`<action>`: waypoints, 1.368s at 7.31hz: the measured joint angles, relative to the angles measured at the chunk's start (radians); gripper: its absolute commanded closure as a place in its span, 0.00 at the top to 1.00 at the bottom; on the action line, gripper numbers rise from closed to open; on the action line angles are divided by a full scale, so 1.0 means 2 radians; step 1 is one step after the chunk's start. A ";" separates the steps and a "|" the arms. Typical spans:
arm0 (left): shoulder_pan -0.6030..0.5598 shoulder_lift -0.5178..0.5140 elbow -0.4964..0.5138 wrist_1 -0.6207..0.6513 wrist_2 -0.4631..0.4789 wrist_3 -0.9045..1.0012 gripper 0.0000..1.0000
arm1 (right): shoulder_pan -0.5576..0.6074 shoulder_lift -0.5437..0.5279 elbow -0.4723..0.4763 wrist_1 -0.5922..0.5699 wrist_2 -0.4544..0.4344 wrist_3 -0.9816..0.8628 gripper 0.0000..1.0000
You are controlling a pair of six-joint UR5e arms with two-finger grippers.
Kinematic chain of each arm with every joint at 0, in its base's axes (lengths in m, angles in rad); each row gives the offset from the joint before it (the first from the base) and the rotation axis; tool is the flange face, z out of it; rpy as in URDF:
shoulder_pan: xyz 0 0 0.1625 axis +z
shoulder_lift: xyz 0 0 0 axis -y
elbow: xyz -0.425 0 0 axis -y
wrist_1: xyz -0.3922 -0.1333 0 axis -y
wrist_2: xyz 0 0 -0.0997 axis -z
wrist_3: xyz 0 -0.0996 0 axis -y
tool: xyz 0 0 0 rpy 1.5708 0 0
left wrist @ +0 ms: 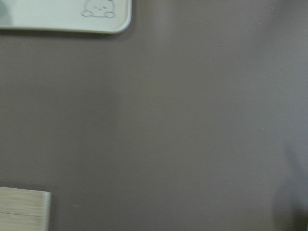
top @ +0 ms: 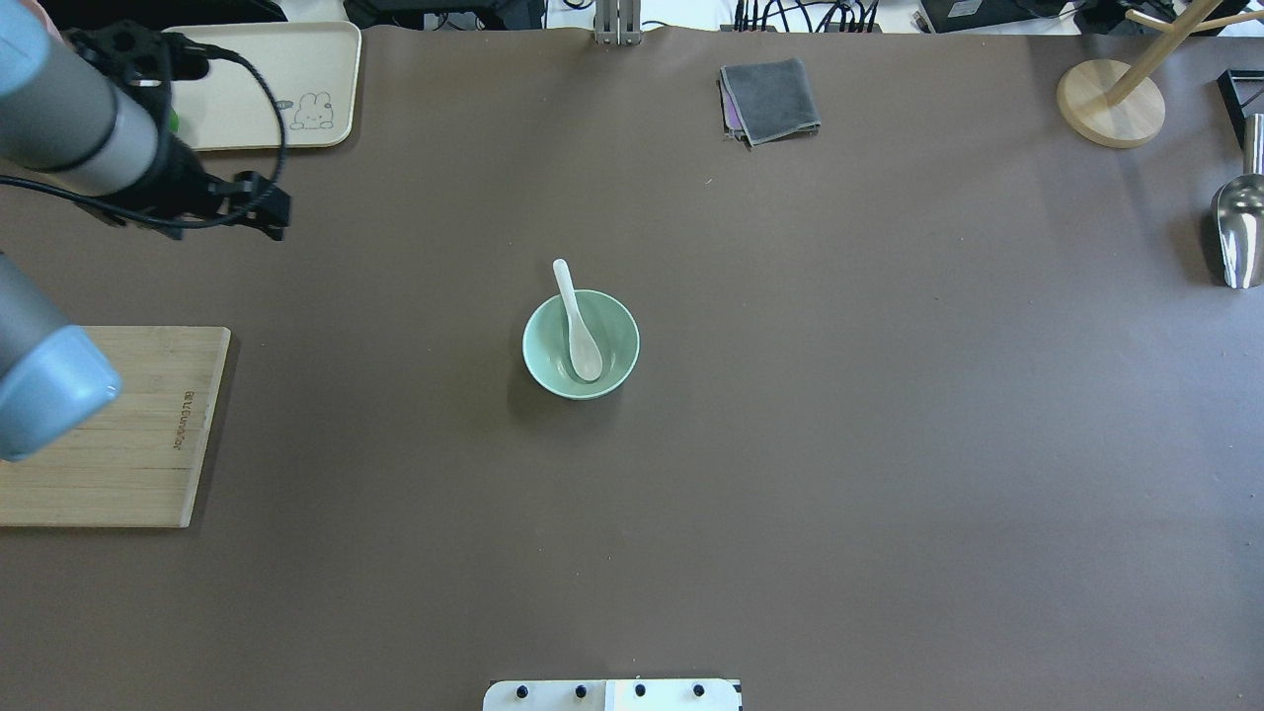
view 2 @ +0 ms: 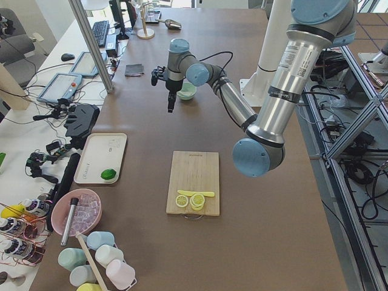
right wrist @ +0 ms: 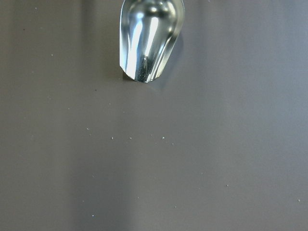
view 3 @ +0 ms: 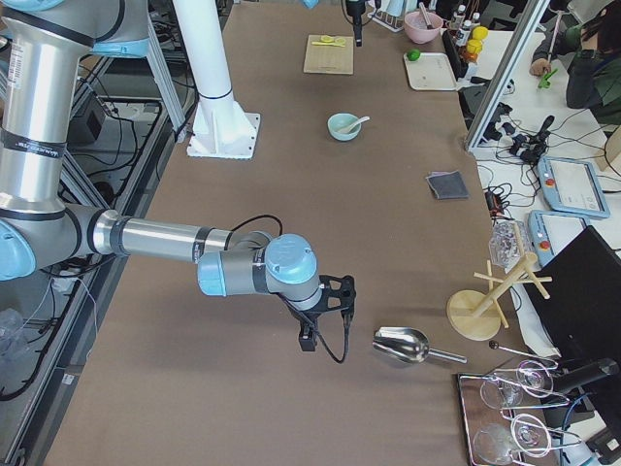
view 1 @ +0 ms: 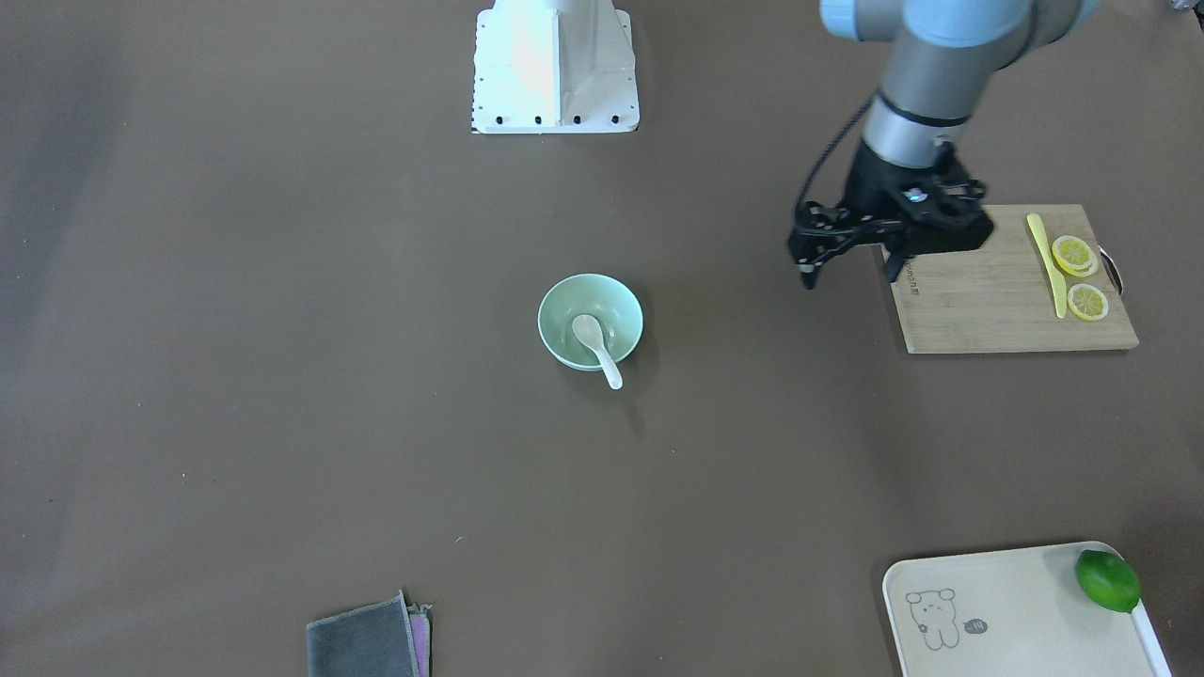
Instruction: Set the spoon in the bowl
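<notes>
The pale mint-green bowl (view 1: 557,315) stands at the middle of the table. The white spoon (view 1: 596,347) lies in it, scoop down inside and handle resting over the rim. Both also show in the overhead view, the bowl (top: 545,348) with the spoon (top: 579,331) in it. My left gripper (view 1: 849,275) is open and empty. It hangs above the table between the bowl and the cutting board, well away from the bowl. My right gripper (view 3: 310,335) shows only in the exterior right view, far from the bowl, and it is open.
A wooden cutting board (view 1: 978,301) holds lemon slices (view 1: 1074,254) and a yellow knife (view 1: 1046,263). A cream tray (view 1: 1006,611) carries a lime (view 1: 1107,580). A grey cloth (view 1: 365,644), a metal scoop (top: 1234,232) and a wooden stand (top: 1111,99) lie near the table's edges.
</notes>
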 measured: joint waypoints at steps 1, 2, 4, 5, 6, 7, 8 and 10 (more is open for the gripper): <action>-0.070 0.041 0.004 0.013 -0.036 0.126 0.98 | 0.000 0.000 -0.001 -0.002 0.000 0.000 1.00; -0.153 0.077 0.028 0.018 -0.075 0.266 0.98 | -0.001 0.000 -0.002 -0.005 0.000 -0.001 1.00; -0.277 0.113 0.102 0.020 -0.125 0.479 0.98 | -0.018 0.002 0.001 -0.015 0.000 -0.005 1.00; -0.300 0.128 0.120 0.020 -0.131 0.513 0.98 | -0.035 0.008 0.011 -0.040 0.000 -0.006 1.00; -0.312 0.145 0.127 0.017 -0.134 0.525 0.98 | -0.046 0.016 0.031 -0.084 -0.001 -0.006 1.00; -0.323 0.162 0.128 0.016 -0.135 0.528 0.98 | -0.052 0.026 0.061 -0.143 -0.003 -0.007 1.00; -0.332 0.175 0.128 0.023 -0.135 0.529 0.98 | -0.053 0.035 0.087 -0.193 -0.005 -0.009 1.00; -0.342 0.193 0.121 0.032 -0.132 0.528 0.98 | -0.053 0.041 0.103 -0.222 -0.006 -0.012 1.00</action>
